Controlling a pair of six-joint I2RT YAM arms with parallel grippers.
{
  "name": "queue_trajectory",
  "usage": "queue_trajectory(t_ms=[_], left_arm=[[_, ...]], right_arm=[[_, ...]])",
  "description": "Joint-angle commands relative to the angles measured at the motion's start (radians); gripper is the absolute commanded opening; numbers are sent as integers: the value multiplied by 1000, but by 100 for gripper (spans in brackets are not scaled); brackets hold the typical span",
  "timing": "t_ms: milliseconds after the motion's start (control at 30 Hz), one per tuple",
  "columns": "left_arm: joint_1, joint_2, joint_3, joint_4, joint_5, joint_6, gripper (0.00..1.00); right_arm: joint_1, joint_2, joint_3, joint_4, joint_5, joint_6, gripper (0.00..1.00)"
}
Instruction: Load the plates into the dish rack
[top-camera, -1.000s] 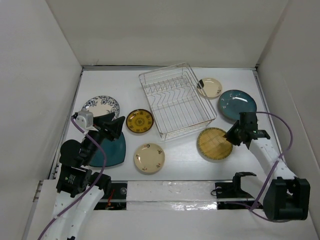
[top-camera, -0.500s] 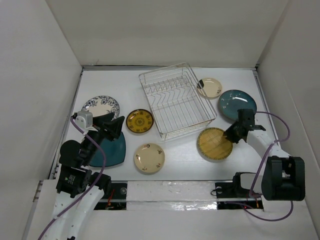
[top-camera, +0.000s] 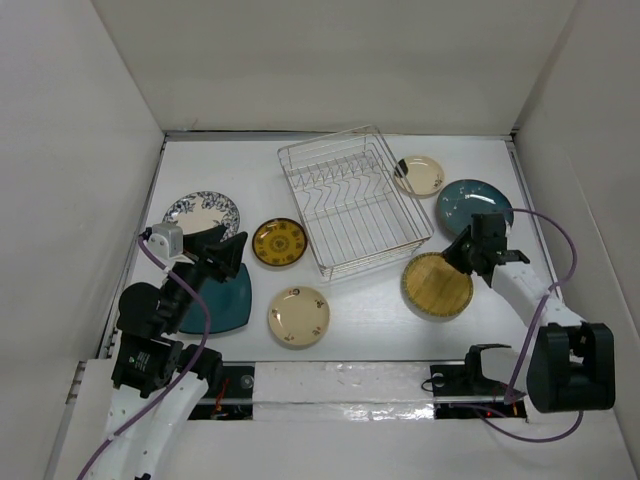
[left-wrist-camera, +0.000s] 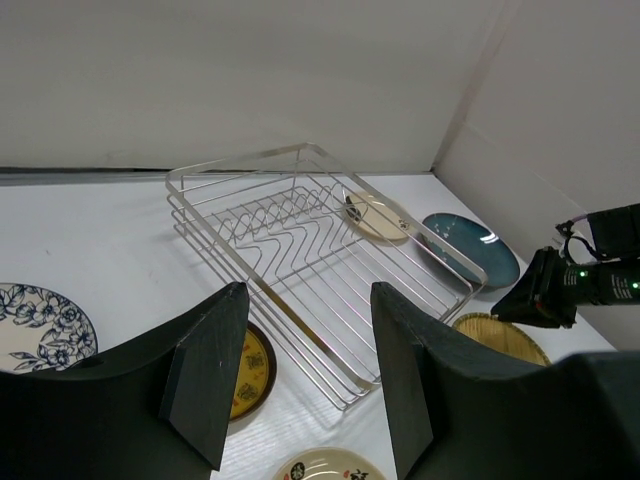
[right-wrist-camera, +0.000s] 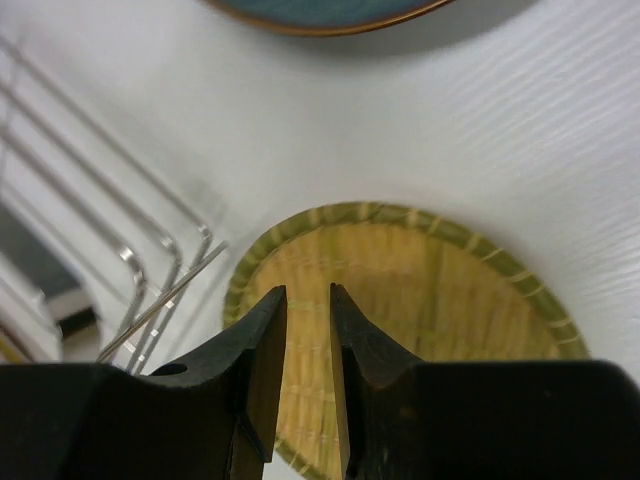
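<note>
The dish rack (top-camera: 352, 200) stands empty at mid-table, and it also shows in the left wrist view (left-wrist-camera: 300, 230). My right gripper (top-camera: 462, 256) is nearly shut and empty, with its tips low over the far right part of the tan grid plate (top-camera: 437, 288). The right wrist view shows both fingers (right-wrist-camera: 262, 330) above that plate (right-wrist-camera: 450, 300). My left gripper (top-camera: 228, 256) is open and empty above the squarish dark teal plate (top-camera: 225, 300). Lying flat are the floral plate (top-camera: 203, 212), the yellow plate (top-camera: 279, 242), a cream plate (top-camera: 298, 316), a second cream plate (top-camera: 420, 175) and the round teal plate (top-camera: 474, 208).
White walls enclose the table on the left, back and right. The rack's near corner (right-wrist-camera: 160, 260) lies just left of the tan plate. The round teal plate (right-wrist-camera: 320, 10) is close beyond my right gripper.
My right gripper has moved in over the tan plate's far right part. The plate has shifted slightly to the right. The left arm has not moved.
</note>
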Motion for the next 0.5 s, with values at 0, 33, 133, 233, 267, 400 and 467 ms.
queue_trajectory(t_ms=[0, 33, 133, 233, 267, 400, 467], left_arm=[[-8, -3, 5, 43, 0, 8, 49], [-8, -3, 5, 43, -2, 8, 49], [-8, -3, 5, 43, -2, 7, 49], [-8, -9, 5, 43, 0, 5, 49], [-8, -9, 5, 41, 0, 7, 49], [-8, -20, 4, 38, 0, 7, 49], [-8, -21, 4, 40, -2, 5, 49]], right_arm=[[72, -74, -59, -39, -6, 11, 30], [86, -85, -78, -49, -22, 36, 30], [120, -72, -129, -53, -62, 54, 30], [92, -26, -132, -46, -47, 51, 30], [76, -1, -120, -44, -42, 39, 30], [-1, 30, -74, -10, 56, 14, 30], [-53, 33, -61, 42, 101, -1, 30]])
